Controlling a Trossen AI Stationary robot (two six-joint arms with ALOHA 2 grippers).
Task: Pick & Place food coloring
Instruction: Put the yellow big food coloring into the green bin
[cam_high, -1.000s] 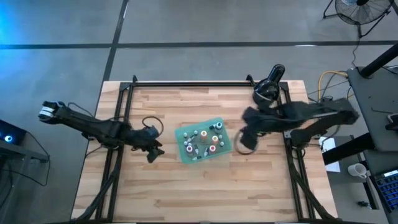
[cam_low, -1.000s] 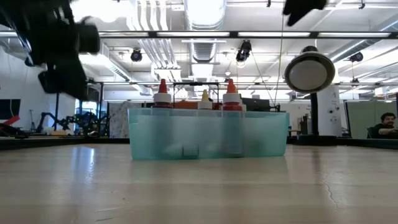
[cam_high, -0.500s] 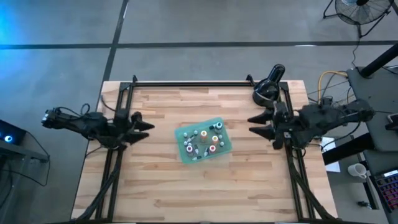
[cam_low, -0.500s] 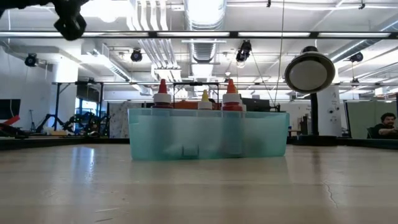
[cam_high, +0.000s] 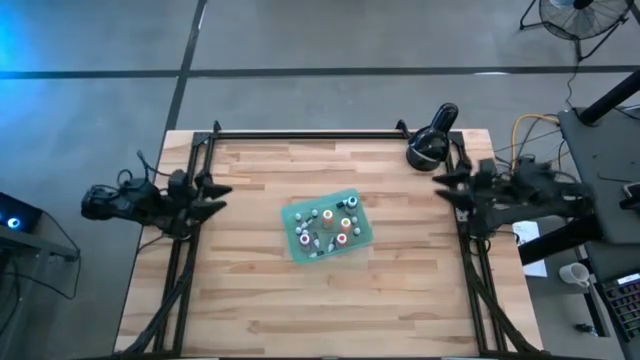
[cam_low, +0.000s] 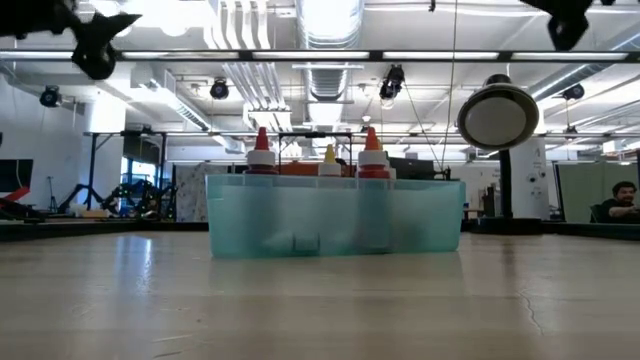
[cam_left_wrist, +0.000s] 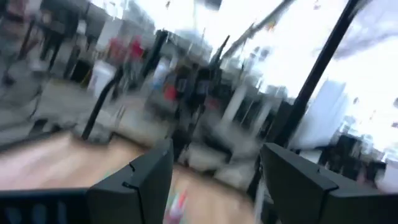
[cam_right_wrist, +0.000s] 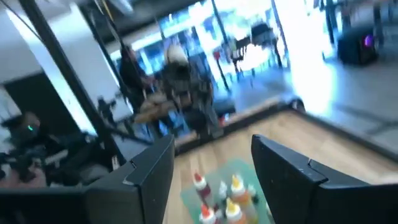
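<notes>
Several food coloring bottles (cam_high: 327, 225) with white caps stand upright in the translucent teal tray (cam_high: 296, 216) at the table's middle; red and yellow ones (cam_low: 320, 160) stick up above its wall. My left gripper (cam_high: 213, 195) stands open at the table's left edge, pointing level toward the tray, with nothing between its fingers (cam_left_wrist: 214, 180). My right gripper (cam_high: 443, 187) stands open at the right edge, also pointing level toward the tray (cam_right_wrist: 230, 186) and holding nothing.
A black round lamp-like device (cam_high: 430, 140) stands at the far right corner, close to my right arm; in the low view its round head (cam_low: 497, 115) shows right of the tray. Black frame rails (cam_high: 300, 134) run along the far, left and right edges. Bare wood surrounds the tray.
Both grippers have drawn back from beside the tray, the left toward the table's left edge and the right toward the right edge. Each has tipped up from slanting down to about level. Both stay open. The tray and bottles have not moved.
</notes>
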